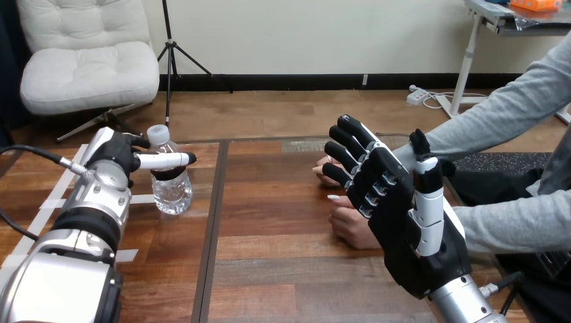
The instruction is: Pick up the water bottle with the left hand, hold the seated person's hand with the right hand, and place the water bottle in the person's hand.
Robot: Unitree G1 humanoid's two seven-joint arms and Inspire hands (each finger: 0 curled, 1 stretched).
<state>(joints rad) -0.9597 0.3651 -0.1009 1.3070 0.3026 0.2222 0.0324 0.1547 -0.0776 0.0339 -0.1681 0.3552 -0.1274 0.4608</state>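
Close by, the right hand (397, 208) is up with its fingers spread wide, holding nothing. Just behind it, the person's hands (353, 225) rest on the table (269, 269). Farther off, the left hand (118, 153) is still open around the bottle's upper middle, thumb across the front. The bottle stands on the table. I think this is the grab step. Next, the bottle must lift straight up, and the right hand must drop onto a person's hand.

Robot test lab, tape-marked wooden table (269, 269)
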